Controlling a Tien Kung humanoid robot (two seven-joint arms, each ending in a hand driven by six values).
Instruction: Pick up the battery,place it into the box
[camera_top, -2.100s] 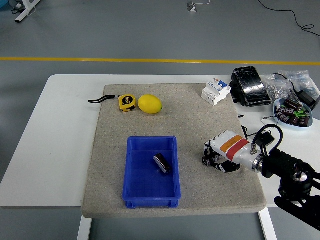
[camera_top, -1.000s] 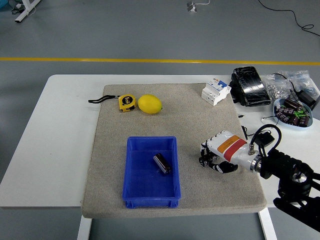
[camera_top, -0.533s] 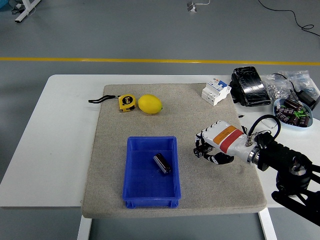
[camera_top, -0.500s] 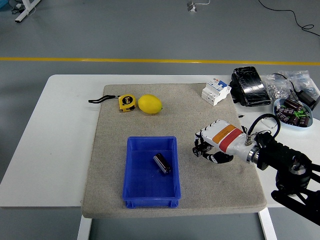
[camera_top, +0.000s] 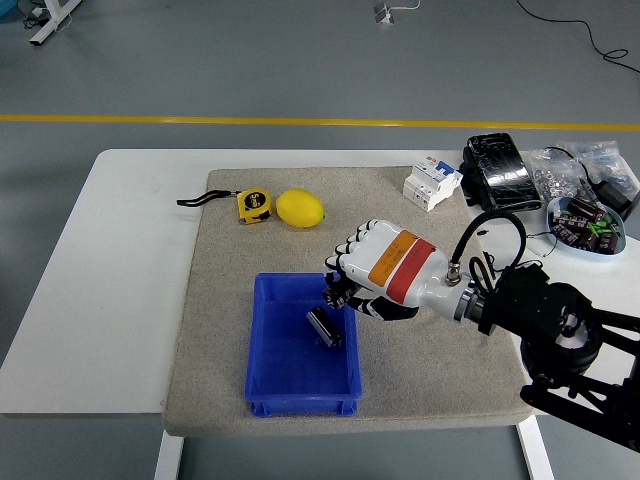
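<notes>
battery (camera_top: 323, 327) lies in blue box (camera_top: 302, 344) | rigid, smooth, I'd pinch mid-barrel | right hand (camera_top: 372, 272) fingers curled, holding another battery, above rim

The small dark cylindrical battery (camera_top: 323, 327) is lying in the blue plastic box (camera_top: 270, 372); the round yellow lemon (camera_top: 299, 208) is sitting at twelve o'clock from it.

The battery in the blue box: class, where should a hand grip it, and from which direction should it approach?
Grip the battery across its round middle, coming from above. It lies on its side, angled on the floor of the blue box, whose walls block a sideways approach. The right hand hangs over the box's right rim, beside it.
</notes>
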